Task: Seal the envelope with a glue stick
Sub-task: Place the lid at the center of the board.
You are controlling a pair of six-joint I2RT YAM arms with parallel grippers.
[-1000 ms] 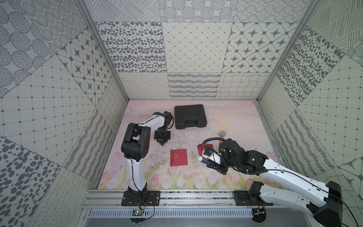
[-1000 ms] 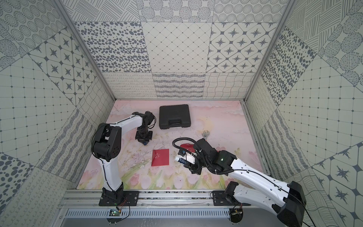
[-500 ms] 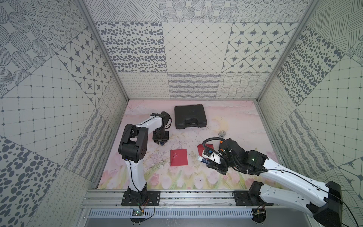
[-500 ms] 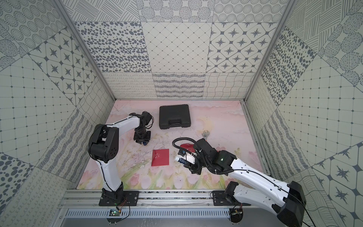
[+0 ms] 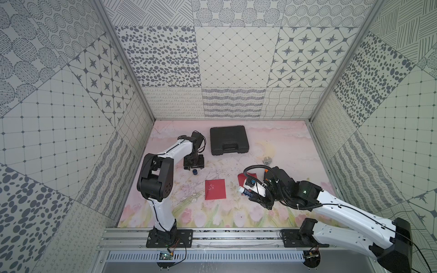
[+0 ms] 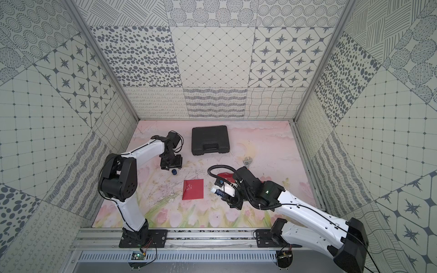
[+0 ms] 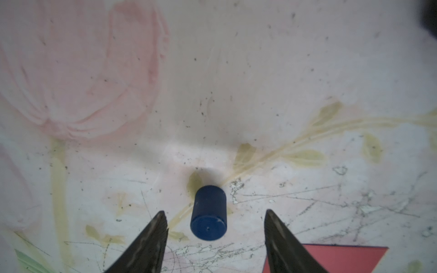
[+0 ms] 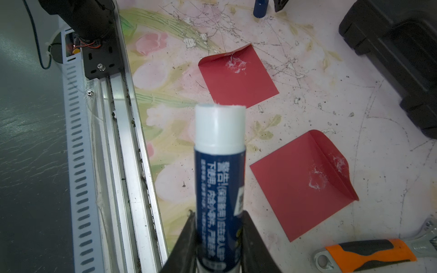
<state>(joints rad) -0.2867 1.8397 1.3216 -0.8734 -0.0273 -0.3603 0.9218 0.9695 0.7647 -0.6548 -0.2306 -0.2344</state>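
Glue stick [image 8: 220,165]: one, uncapped, in right tool [image 8: 218,217]; two envelopes [image 8: 238,78] [image 8: 300,184]; one cap [image 7: 209,212].

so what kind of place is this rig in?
Looks like a robot test cell: patterned walls box in the floral mat, and the left arm and right arm are mounted on a front rail.

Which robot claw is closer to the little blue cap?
Left. The left gripper hangs right at the blue cap, jaws open. The right gripper is far across the table, clamped on the glue stick.
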